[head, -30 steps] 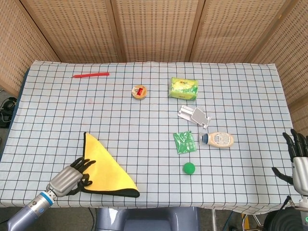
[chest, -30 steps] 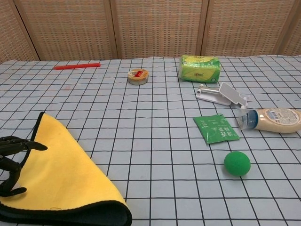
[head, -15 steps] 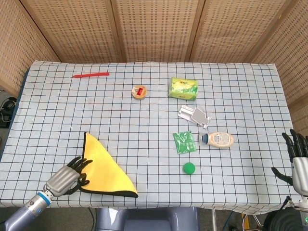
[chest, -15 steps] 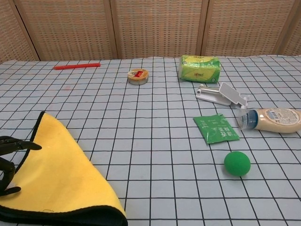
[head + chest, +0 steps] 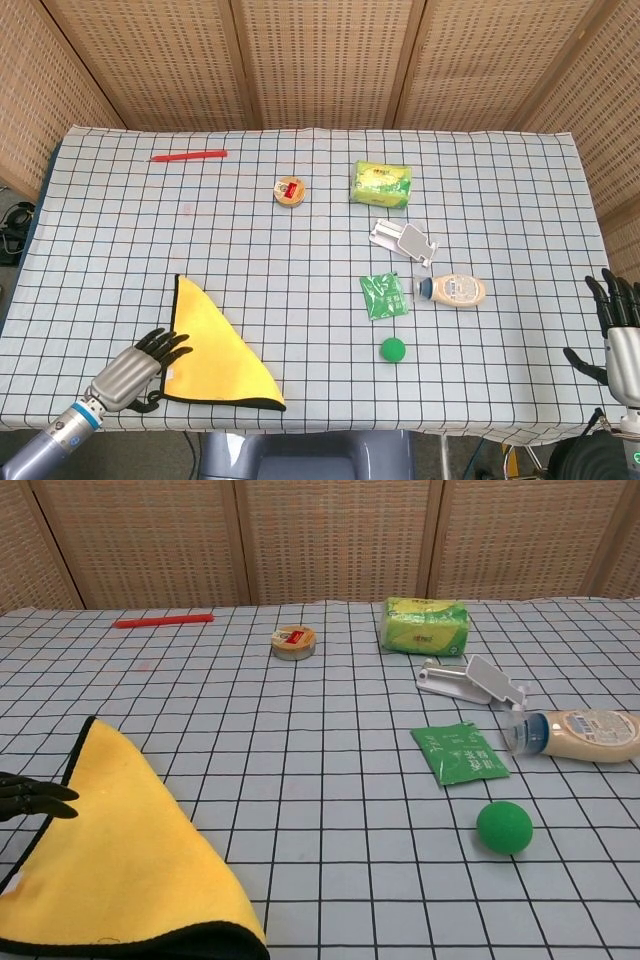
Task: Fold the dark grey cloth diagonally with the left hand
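The dark grey cloth (image 5: 220, 345) lies at about seven o'clock on the table (image 5: 300, 250), already doubled into a triangle: the yellow inner face is up and the dark grey side shows only as a thin edging along the border and the near fold. It looks light, soft and limp, so it should drape and slide on the checked table cover rather than hold a shape. A corner is probably the best place to take hold, pinched through both layers, since a grip in the middle would likely bunch the fabric. The left robot hand (image 5: 135, 365) sits just beside the cloth's nine o'clock edge, fingers apart and holding nothing; in the chest view only its dark fingertips (image 5: 40, 795) show at the frame's edge, reaching to the cloth's border, though whether they touch it is unclear. The right robot hand (image 5: 618, 330) rests well apart at four o'clock, off the table, fingers spread and empty. The fold appears essentially made.
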`<state>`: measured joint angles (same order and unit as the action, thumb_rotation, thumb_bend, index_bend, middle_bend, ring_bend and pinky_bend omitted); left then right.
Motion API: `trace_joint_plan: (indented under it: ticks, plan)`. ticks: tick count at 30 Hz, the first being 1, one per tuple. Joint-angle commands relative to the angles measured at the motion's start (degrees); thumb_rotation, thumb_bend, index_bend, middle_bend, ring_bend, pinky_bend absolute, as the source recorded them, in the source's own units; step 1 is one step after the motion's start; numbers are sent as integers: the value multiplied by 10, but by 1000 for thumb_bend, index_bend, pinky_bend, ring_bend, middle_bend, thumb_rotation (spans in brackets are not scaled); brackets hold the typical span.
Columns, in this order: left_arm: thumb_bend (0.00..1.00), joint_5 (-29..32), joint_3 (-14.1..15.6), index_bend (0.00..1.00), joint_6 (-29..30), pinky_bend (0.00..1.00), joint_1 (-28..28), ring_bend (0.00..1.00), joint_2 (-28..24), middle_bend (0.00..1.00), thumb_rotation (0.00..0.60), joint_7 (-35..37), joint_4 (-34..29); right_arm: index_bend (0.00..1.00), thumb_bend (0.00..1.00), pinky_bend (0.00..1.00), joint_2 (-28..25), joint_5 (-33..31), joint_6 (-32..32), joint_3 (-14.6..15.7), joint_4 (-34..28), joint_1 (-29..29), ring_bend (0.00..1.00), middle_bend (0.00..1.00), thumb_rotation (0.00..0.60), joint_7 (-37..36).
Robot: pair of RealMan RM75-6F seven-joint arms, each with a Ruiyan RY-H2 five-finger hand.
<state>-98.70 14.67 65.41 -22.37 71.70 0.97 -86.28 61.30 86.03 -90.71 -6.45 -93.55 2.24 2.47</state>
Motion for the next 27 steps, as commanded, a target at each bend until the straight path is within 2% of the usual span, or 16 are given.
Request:
trace_joint_plan:
  ticks: [1,5,9,14,21,27]
  plan:
    - [61,-3,0,38,6,0,2,0,-5,0,600,4,1,0,0,0,0,1,-1,0,0,0,0,0,600,0]
    - [55,-6,-3,5,26,0,8,0,-18,0,600,17,-4,0,0,0,-1,2,-2,0,-1,-1,0,0,600,0]
    - [5,-9,-12,0,60,0,16,0,-37,0,600,37,-13,0,0,0,-1,4,-4,1,-3,-2,0,0,600,0]
    - [0,-2,-33,0,118,0,33,0,-71,0,600,64,-32,0,0,0,-2,8,-7,2,-4,-3,0,0,600,1]
    - [0,62,-85,0,209,0,79,0,-107,0,600,83,-82,0,0,0,-2,16,-15,4,-7,-5,0,0,600,4]
    - [0,142,-119,0,265,0,126,0,-114,0,600,23,-136,0,0,0,-2,24,-19,6,-9,-7,0,0,600,7]
